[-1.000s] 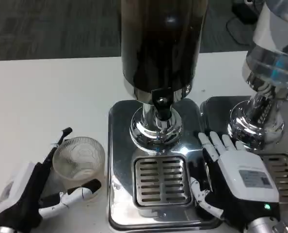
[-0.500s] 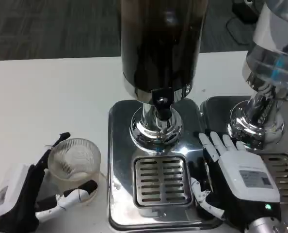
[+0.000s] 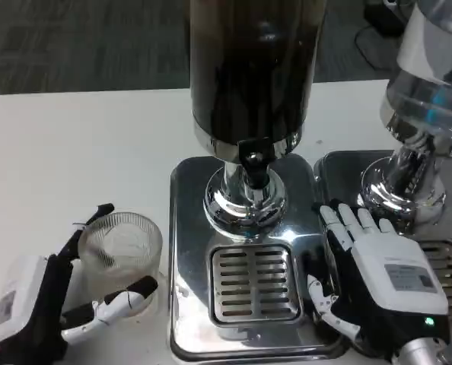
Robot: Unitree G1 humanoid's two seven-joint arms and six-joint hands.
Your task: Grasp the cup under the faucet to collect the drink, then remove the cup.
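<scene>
A clear ribbed cup (image 3: pixel 123 247) stands on the white table, left of the steel dispenser base (image 3: pixel 186 199). It looks empty. My left hand (image 3: pixel 39 308) reaches it from the lower left: one finger lies along its far-left rim, the thumb (image 3: pixel 123 298) presses its near side, so the cup is held between them. The black faucet (image 3: pixel 253 156) juts from the dark drink tank (image 3: pixel 253 68) above the slotted drip grate (image 3: pixel 255 283), which is bare. My right hand (image 3: pixel 378 277) lies flat on the base right of the grate, fingers stretched and holding nothing.
A second dispenser (image 3: pixel 424 114) with a chrome foot and its own steel base stands at the right edge, close to my right hand. White table (image 3: pixel 74 152) stretches to the left and back of the cup.
The cup and my left hand shifted slightly left, then back right, staying beside the base. My right hand slid a little to the right.
</scene>
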